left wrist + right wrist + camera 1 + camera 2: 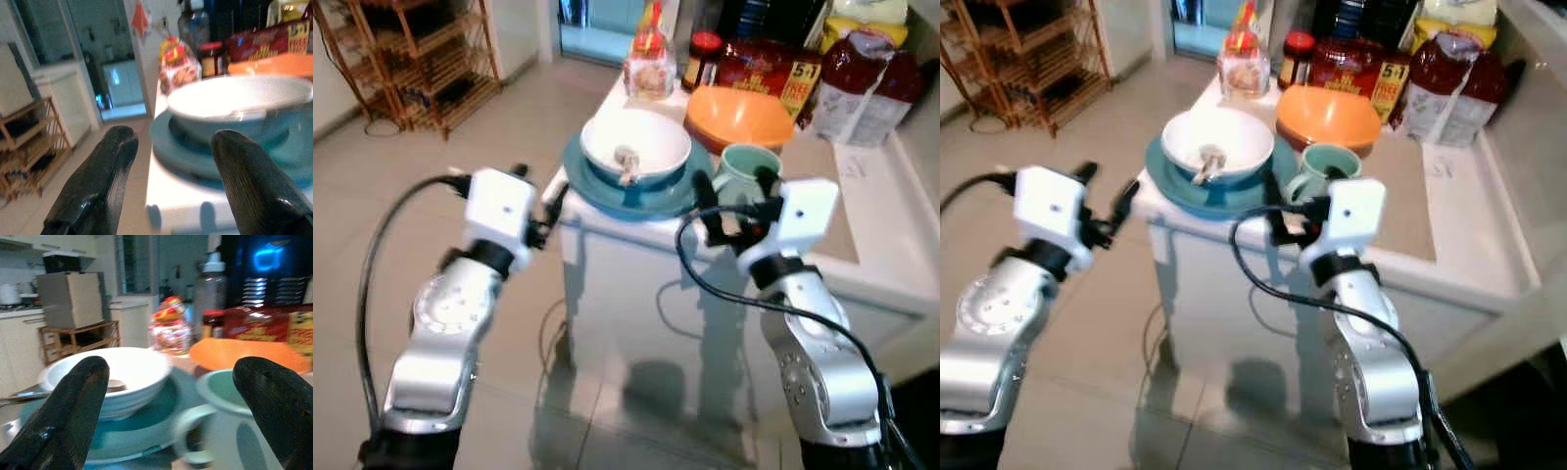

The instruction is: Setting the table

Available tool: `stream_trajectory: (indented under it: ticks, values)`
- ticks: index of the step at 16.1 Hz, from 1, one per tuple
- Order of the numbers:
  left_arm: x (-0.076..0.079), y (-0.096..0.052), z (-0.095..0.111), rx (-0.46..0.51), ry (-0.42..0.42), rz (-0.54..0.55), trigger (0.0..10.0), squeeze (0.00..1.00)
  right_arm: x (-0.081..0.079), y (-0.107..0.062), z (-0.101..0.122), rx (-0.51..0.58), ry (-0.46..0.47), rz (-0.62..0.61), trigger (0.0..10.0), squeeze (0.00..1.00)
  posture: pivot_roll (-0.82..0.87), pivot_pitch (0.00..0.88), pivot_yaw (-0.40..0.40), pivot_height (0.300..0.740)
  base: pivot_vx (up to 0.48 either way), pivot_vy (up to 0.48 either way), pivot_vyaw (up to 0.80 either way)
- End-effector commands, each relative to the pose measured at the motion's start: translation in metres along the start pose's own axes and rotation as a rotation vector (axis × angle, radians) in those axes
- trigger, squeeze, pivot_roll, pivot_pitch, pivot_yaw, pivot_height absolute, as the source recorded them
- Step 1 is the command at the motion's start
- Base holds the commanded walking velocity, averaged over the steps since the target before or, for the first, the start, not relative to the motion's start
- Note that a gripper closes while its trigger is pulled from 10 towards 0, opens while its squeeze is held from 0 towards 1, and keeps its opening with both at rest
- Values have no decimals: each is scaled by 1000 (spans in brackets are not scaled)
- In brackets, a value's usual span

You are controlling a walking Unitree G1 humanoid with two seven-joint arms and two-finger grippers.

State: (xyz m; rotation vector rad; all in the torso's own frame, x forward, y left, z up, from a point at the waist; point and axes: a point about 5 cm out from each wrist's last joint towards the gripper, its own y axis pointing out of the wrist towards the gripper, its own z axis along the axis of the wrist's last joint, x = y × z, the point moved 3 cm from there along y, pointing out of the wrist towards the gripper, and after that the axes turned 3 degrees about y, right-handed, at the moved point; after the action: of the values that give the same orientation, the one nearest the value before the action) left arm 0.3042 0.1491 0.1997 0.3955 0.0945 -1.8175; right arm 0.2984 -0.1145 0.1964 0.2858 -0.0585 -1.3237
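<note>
**Left eye view: both arms raised at the counter corner, nothing yet lifted**

The dishes sit stacked at the near corner of the white counter [891, 264]: a white bowl [636, 145] with a spoon [626, 164] in it rests on a teal plate [597, 191], a pale green mug [749, 166] stands just beside them, and an orange bowl [736, 116] lies behind. Jars and food packets crowd the back of the counter.

The left gripper [166, 181] hovers just off the counter edge, fingers spread, aimed at the plate's rim and touching nothing. The right gripper [171, 416] faces the mug and bowl, its fingers also spread wide and empty.

Judging from this, the task is at its beginning: the tableware is gathered but nothing is picked up or laid out. Grasping, carrying and placing each piece all seem left to do.
</note>
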Motion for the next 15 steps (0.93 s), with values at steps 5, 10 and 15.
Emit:
stream_trajectory:
  ticks: [5,10,15]
  values:
    - [13,3,6,25,-17,-45,10000,0,15,-6,4,17,-15,-51,10000,0,137,40,-66,740,69,0,0]
    - [15,2,5,21,-19,-68,10000,0,24,-7,7,23,-56,-103,10000,0,133,47,-61,740,0,0,0]
    - [19,0,4,15,-22,-111,10000,0,15,11,-3,-72,-128,-50,10000,0,134,47,-56,740,0,0,0]
